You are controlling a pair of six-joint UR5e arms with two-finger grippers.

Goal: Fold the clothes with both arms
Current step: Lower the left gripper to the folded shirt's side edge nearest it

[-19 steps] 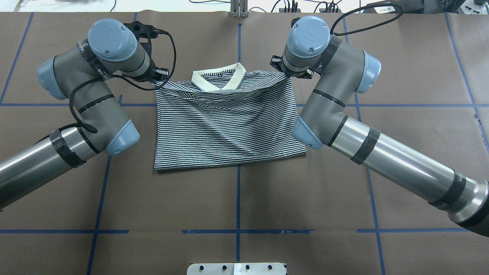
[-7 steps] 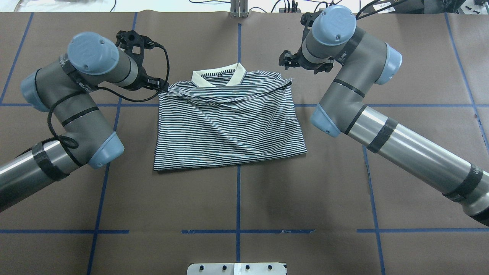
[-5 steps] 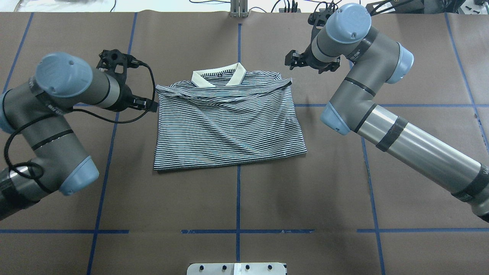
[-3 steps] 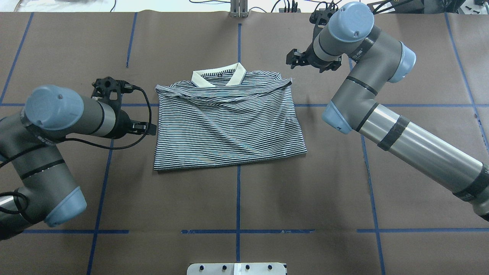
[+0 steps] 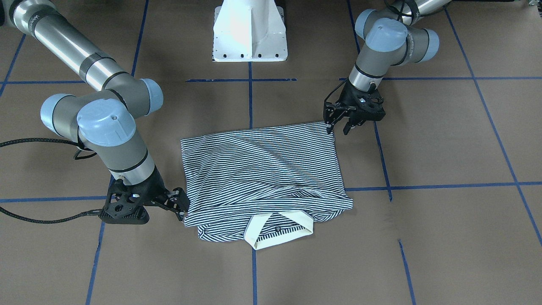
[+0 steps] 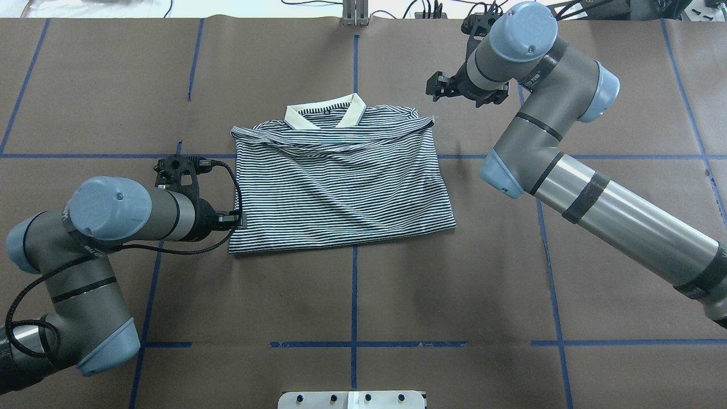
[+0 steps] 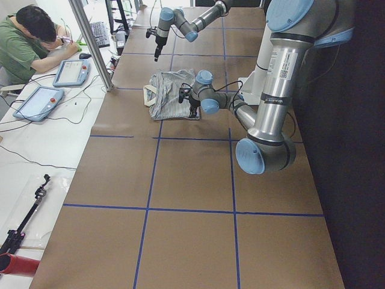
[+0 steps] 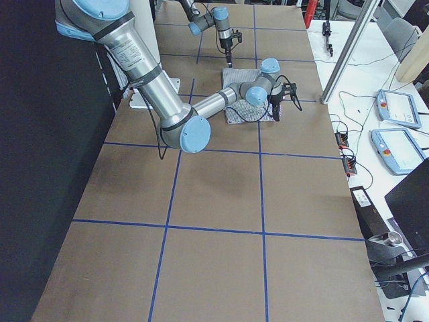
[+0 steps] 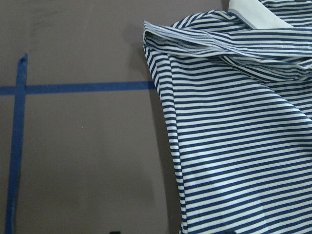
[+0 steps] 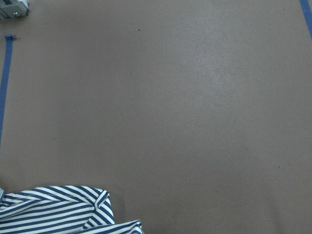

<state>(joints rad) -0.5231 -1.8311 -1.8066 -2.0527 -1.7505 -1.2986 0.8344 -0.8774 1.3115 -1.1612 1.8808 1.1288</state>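
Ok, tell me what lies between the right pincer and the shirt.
Only bare brown table cover, seen in the overhead view; the right pincer hovers off the shirt's collar-side corner.

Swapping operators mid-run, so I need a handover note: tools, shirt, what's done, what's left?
Left tool: open, low beside the polo shirt's corner nearest the robot on its left; contact unclear.
Right tool: open, holding nothing, off the shirt's far right corner.
Shirt: mid-table, doubled over, with the top layer's edge just short of the collar. The collar points away from the robot. Wrinkled near the collar.
Done: one fold.
Left: probably another fold, likely starting at the left tool's corner.
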